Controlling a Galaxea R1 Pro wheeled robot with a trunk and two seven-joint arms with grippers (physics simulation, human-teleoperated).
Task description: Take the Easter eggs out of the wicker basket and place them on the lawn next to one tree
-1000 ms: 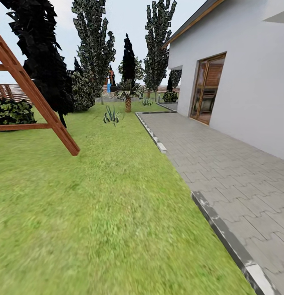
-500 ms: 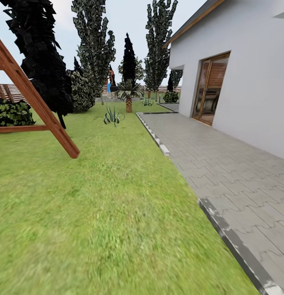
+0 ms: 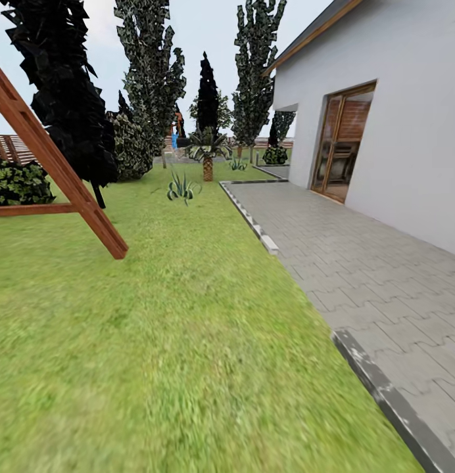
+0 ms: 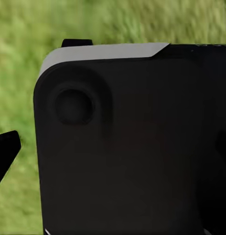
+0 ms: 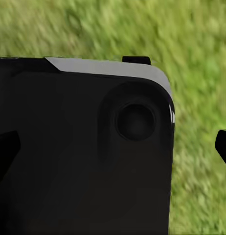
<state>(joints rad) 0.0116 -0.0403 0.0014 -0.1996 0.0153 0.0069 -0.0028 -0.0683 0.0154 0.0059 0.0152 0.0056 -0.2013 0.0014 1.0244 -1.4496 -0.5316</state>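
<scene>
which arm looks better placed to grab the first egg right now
Neither, as far as these pictures show. No egg or basket is in sight, just lawn ahead, a paved path on the right and a wooden frame on the left. Both wrist views show a dark robot part over grass, so they favour no side.

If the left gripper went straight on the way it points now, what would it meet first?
Probably the robot's own dark body panel, which blocks most of the left wrist view close ahead. Beyond its edges there is the lawn. Depth is hard to judge, and the jaws' state cannot be told.
</scene>
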